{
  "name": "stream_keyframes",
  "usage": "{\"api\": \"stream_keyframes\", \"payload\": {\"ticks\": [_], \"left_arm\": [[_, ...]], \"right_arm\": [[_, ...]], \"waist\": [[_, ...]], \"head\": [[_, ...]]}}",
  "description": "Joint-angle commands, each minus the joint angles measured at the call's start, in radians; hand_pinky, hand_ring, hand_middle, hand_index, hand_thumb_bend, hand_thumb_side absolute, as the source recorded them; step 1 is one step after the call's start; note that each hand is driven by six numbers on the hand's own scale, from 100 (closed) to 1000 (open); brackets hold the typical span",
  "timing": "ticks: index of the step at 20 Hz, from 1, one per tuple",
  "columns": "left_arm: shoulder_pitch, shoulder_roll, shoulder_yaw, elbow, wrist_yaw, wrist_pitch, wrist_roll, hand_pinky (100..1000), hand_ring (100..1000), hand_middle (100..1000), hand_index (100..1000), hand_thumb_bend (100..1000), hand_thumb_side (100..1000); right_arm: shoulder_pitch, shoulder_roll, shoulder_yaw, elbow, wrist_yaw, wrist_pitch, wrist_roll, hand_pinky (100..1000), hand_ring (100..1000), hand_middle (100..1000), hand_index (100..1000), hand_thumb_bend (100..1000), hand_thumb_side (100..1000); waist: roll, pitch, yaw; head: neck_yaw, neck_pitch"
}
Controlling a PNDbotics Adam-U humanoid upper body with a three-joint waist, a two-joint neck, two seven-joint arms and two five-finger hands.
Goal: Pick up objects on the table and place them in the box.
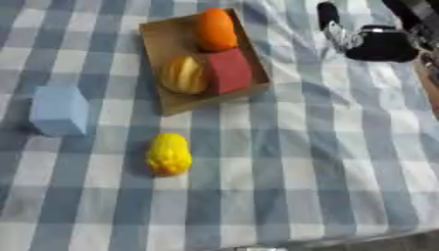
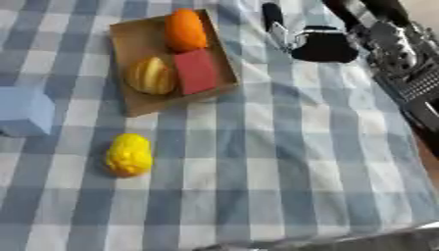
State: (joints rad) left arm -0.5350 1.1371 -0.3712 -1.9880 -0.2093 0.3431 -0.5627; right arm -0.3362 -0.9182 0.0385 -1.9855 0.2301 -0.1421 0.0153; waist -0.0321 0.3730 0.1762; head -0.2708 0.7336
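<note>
**Left eye view: three items boxed, two left on the cloth**

Left eye view shows our cardboard box sitting toward the far side of the blue-and-white checked tablecloth. Inside it lie an orange object at the far end, a red block just below it, and a tan ridged round thing beside the block. They sit packed close together, touching or nearly so, which we judge leaves bare floor along the box's left side for more.

Two things remain outside. A yellow bumpy fruit-like object lies on the cloth just in front of the box, and a pale blue block stands well to the left.

Our right hand hangs at the far right, beyond the box and holding nothing. Its dark mass blends together, so we cannot tell whether the fingers are straight or curled. Our left hand shows in neither view.

We judge the yellow object the next pick, being nearest the box. The blue block is partly cut off by the edge in the right eye view.
</note>
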Motion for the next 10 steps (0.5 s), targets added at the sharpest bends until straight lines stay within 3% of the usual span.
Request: {"api": "stream_keyframes", "payload": {"ticks": [1,5,10], "left_arm": [[-0.045,-0.001,-0.013,0.011,-0.018,0.01,-0.018,982,926,873,946,629,257],[-0.089,-0.031,-0.046,0.053,-0.049,0.011,-0.053,984,931,878,950,621,248],[-0.122,-0.067,-0.069,0.129,-0.118,-0.015,-0.083,988,942,885,949,576,199]], "right_arm": [[-0.015,-0.013,-0.007,-0.015,-0.017,0.006,0.001,700,651,722,812,100,393],[-0.017,-0.007,-0.007,-0.015,-0.023,0.009,0.003,698,649,720,811,100,398],[-0.015,0.005,-0.009,-0.015,-0.03,0.02,0.002,695,645,716,810,100,414]], "waist": [[0.005,-0.017,-0.003],[0.007,-0.017,-0.006],[0.01,-0.014,-0.011]], "head": [[-0.002,-0.017],[0.007,-0.019],[0.056,-0.023]]}}
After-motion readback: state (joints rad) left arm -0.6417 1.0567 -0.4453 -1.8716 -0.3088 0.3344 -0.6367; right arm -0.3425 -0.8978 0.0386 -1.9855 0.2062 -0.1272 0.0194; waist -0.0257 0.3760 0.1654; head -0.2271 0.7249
